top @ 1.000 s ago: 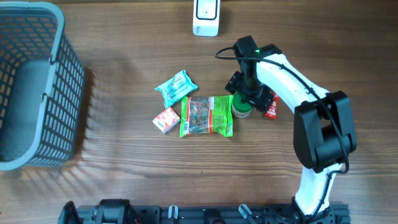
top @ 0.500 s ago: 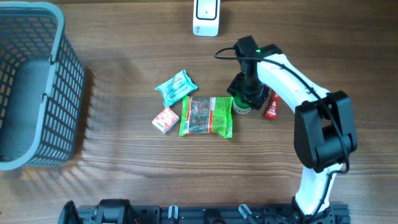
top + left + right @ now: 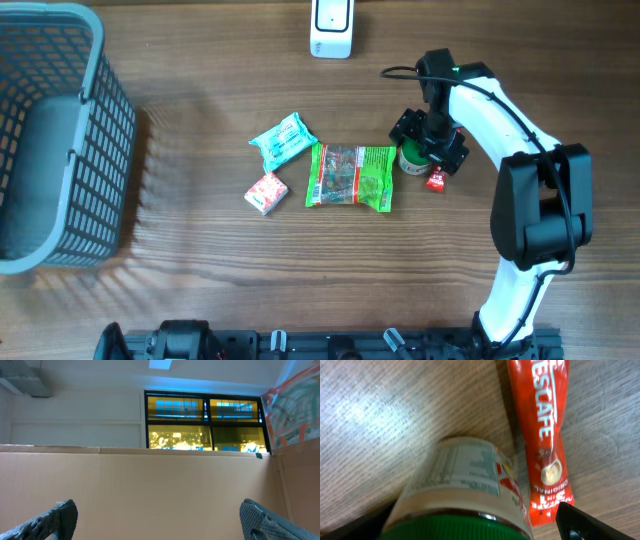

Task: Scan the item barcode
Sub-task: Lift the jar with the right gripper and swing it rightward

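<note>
A green-lidded jar [image 3: 465,490] stands upright between the wide-spread fingers of the right gripper [image 3: 428,148], which hovers over it with jaws open and nothing clasped. In the wrist view one dark finger [image 3: 580,522] sits clear of the jar; whether the other touches it cannot be told. The jar's white label carries a table of small print, too blurred to read. Just beside the gripper, on the side away from the packets, lies a red sachet [image 3: 547,435] marked "NESCAFE" and "ORIGINAL". On the gripper's other side lies a green packet [image 3: 350,177], then a teal packet [image 3: 282,141] and a small pink box [image 3: 266,192], their lettering too small to make out. A white scanner [image 3: 331,25] sits well beyond the gripper at the far edge of the wooden table [image 3: 200,270]. A grey basket [image 3: 115,130] stands far off at the table's left end, cut by the frame. The left gripper [image 3: 160,525], at the lower edge of the overhead view, is spread wide and empty, facing a cardboard wall [image 3: 150,485] below a lit window [image 3: 205,425].
</note>
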Robot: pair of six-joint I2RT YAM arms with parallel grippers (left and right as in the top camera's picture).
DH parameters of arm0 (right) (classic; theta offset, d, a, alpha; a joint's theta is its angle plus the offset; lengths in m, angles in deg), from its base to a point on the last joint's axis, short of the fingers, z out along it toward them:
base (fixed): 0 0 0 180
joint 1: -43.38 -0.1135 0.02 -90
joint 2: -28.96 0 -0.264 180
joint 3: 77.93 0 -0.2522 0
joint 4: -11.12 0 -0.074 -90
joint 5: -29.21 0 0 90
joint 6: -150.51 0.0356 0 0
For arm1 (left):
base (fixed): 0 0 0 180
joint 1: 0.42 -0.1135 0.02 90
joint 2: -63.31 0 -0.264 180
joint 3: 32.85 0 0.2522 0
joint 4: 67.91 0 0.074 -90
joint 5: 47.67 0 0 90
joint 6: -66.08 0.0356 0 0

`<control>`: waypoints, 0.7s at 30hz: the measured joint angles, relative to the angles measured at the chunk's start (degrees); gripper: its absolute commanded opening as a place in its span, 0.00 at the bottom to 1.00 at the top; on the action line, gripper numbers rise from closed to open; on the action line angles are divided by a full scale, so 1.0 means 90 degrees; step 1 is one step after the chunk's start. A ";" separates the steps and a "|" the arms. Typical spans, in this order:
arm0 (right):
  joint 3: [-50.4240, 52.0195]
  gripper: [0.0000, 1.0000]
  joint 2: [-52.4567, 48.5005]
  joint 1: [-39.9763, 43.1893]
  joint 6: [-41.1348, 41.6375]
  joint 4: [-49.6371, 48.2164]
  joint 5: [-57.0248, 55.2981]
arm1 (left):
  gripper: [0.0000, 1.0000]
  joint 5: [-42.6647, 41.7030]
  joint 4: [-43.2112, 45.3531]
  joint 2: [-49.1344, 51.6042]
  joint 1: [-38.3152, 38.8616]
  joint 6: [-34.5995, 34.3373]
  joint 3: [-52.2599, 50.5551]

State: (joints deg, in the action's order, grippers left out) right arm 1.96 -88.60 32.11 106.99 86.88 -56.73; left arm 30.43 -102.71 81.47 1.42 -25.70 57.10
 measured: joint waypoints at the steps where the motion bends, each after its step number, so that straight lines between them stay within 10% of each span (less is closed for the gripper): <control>1: -0.0002 0.99 0.0000 0.0000 0.0124 0.0090 0.0061 | 1.00 0.0000 -0.0002 0.0000 0.0000 0.0000 0.0000; 21: 0.0211 0.86 -0.0058 -0.0425 0.1212 -0.0969 -0.0464 | 1.00 0.0000 -0.0017 0.0000 0.0000 0.0000 0.0000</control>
State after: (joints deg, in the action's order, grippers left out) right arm 3.86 -89.13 28.28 117.90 78.16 -60.91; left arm 30.43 -102.86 81.47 1.42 -25.70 57.10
